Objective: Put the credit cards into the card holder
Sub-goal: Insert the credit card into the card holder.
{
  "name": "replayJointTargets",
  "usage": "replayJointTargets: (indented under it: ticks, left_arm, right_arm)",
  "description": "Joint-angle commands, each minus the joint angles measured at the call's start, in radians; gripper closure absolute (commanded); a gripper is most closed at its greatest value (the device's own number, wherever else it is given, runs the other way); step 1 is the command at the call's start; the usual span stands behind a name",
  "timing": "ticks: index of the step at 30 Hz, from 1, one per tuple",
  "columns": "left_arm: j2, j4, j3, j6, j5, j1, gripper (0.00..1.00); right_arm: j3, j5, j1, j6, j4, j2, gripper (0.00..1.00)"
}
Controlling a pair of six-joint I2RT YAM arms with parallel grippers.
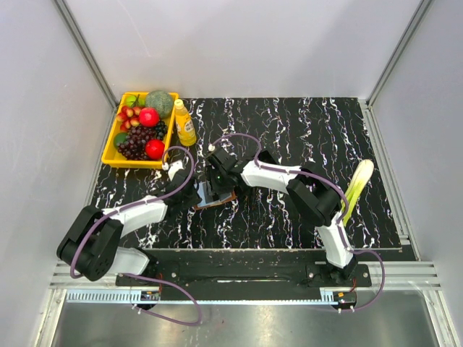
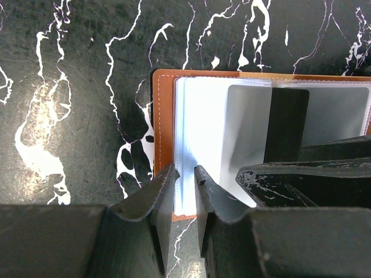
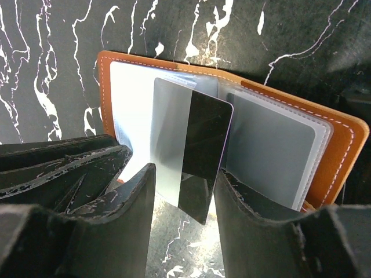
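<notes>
- the card holder (image 1: 226, 198) lies open on the black marbled table (image 1: 304, 137), near the middle, orange cover down and clear sleeves up, with a set of fingers at either side.
- the left fingers (image 1: 192, 195) meet it at the side nearer the left arm.
- in the left wrist view the left fingers (image 2: 168, 191) stand narrowly apart, and the pale edge of a clear sleeve of the card holder (image 2: 164, 121) is pinched between their tips, just inside the stitched border.
- the right fingers (image 1: 215, 178) hang over the holder's far part.
- in the right wrist view the right fingers (image 3: 139, 197) stand about half apart, one on each side of a credit card (image 3: 191, 150).
- the credit card (image 2: 272, 124) is grey with a black stripe and stands tilted over the open card holder (image 3: 342, 145), its far end in among the sleeves.
- whether the right fingers press the card's edges or only flank it, i cannot tell.
</notes>
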Motion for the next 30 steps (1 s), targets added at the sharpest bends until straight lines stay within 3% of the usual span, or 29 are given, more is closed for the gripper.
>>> replayJointTargets:
  ticks: [1, 14, 30]
  left_arm:
    - [-0.029, -0.039, -0.048, -0.001, 0.012, 0.009, 0.74]
    - [-0.052, -0.048, -0.063, -0.008, 0.0, 0.007, 0.74]
    - [-0.051, 0.057, -0.112, -0.017, 0.069, 0.009, 0.75]
  right_arm:
    - [0.044, 0.073, 0.014, -0.044, -0.124, 0.009, 0.49]
    - [0.047, 0.216, 0.036, -0.039, -0.173, -0.008, 0.47]
    - [0.101, 0.106, 0.078, 0.036, -0.13, 0.072, 0.48]
